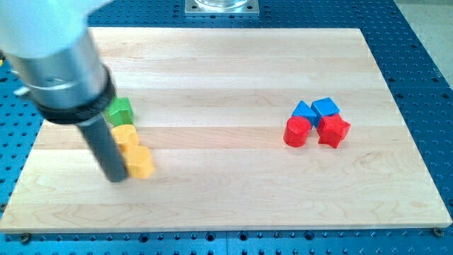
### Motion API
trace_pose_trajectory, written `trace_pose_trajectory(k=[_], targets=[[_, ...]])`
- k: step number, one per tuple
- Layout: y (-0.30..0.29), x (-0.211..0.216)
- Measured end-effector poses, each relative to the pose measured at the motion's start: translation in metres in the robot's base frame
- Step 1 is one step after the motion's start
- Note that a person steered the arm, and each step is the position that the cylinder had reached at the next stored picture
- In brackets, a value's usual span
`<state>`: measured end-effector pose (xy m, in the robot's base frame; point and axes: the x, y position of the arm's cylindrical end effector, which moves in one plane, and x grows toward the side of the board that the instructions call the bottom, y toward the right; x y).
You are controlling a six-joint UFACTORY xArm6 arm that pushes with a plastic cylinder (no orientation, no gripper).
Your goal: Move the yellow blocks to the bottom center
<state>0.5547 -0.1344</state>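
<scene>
The two yellow blocks (134,150) (beside a green block (119,110)) are touched from the view's left by my tip (117,177); no pincer exists. A rightward, downward push is judged next.

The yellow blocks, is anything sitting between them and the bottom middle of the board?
Nothing visible does. The two yellow blocks lie at the view's left with my tip right beside them on their left. The green block is above them, and the red and blue blocks are far right.

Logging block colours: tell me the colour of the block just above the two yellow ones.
Green, clearest in the camera view, directly above the yellow blocks.
</scene>
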Motion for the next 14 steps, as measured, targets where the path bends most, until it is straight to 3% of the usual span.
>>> trace_pose_trajectory(k=[1, 2, 3, 4, 5, 9, 10, 12, 13, 14], targets=[[-0.013, 0.015], [-0.056, -0.010], [-0.038, -0.054], [0.011, -0.058], [0.046, -0.058], [0.063, -0.017], [-0.045, -0.026], [0.014, -0.140], [0.052, -0.135], [0.051, -0.096]])
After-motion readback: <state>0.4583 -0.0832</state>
